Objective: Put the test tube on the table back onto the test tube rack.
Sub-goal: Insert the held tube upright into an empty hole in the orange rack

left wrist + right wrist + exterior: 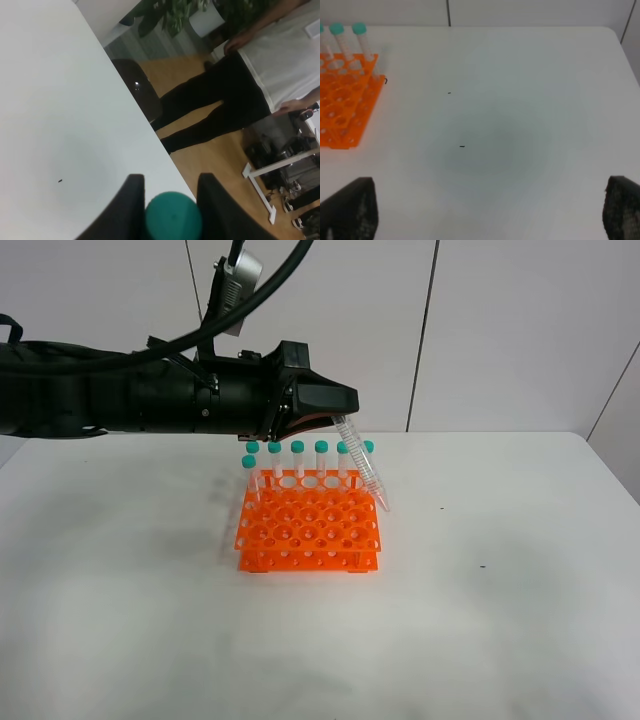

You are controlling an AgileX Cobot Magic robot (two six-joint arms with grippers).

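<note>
Over the test tube rack (308, 530) — test tube (365, 472) aslant, cap (173, 216) pinched in left pincer (338, 412)

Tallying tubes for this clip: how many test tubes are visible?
8 tubes: six in the rack's back row, one at the second row's left end, one tilted in the left gripper.

Bright, even light; faint shadows on the table (520, 620); wrist views soft.
</note>
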